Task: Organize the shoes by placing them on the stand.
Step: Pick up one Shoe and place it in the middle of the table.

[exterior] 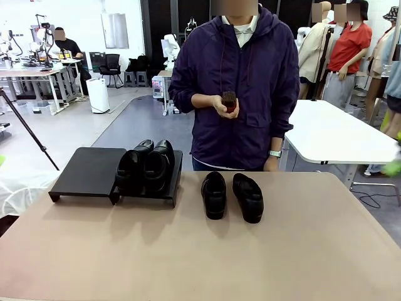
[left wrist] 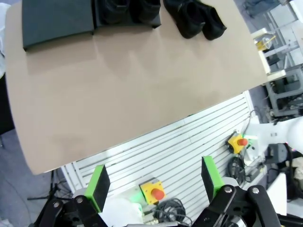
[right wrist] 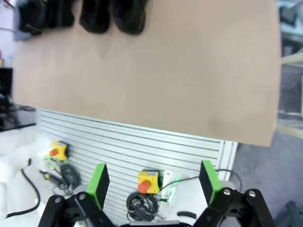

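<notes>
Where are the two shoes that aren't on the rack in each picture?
Front view: loose shoes near the picture's middle.
Left wrist view: loose shoes at top edge, right of middle.
Right wrist view: loose shoes at top edge, left of middle.
Shared landmark: racked shoes, beside them.

The left end effector (left wrist: 155, 182) hangs with jaws wide apart off the tabletop's (left wrist: 132, 85) edge. Two shoes (left wrist: 128, 9) sit on the stand (left wrist: 57, 21); another pair (left wrist: 194, 19) lies on the tabletop just beside it.
</notes>
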Action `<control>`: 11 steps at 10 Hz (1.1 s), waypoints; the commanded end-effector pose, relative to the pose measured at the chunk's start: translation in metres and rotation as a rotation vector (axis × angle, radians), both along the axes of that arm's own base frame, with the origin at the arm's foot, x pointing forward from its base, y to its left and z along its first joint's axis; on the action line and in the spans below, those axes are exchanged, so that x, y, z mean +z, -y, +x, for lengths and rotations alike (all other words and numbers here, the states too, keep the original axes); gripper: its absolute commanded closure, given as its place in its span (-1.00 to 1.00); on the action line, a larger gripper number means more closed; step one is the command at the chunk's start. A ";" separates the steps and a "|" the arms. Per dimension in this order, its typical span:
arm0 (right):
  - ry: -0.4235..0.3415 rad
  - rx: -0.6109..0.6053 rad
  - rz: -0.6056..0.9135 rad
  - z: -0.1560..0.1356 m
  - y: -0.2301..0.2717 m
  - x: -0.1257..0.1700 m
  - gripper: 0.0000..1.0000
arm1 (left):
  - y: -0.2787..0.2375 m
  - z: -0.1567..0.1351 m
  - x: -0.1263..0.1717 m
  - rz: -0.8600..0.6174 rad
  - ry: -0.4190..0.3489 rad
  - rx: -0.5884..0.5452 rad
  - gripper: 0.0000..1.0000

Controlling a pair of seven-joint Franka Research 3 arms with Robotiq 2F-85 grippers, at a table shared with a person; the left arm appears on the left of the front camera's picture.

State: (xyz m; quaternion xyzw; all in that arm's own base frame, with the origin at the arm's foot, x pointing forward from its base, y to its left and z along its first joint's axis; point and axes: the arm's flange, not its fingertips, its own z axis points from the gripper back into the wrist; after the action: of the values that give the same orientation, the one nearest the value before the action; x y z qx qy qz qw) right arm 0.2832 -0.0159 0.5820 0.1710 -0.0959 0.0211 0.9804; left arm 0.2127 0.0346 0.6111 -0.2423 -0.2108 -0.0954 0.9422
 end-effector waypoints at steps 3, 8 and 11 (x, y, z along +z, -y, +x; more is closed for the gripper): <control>-0.115 -0.002 -0.120 0.138 -0.179 -0.048 -1.00 | 0.000 -0.003 0.002 -0.019 -0.009 0.002 -1.00; -0.125 0.040 -0.097 0.174 -0.278 -0.109 -1.00 | 0.000 -0.003 0.002 -0.019 -0.009 0.002 -1.00; -0.160 0.078 -0.080 0.176 -0.281 -0.118 -1.00 | 0.000 -0.003 0.002 -0.019 -0.009 0.002 -1.00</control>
State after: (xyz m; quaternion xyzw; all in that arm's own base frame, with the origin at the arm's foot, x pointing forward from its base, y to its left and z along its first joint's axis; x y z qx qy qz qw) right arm 0.4565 0.2612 0.4718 0.1365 -0.0188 0.0485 0.9893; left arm 0.2124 0.0348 0.6110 -0.2428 -0.2094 -0.0948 0.9425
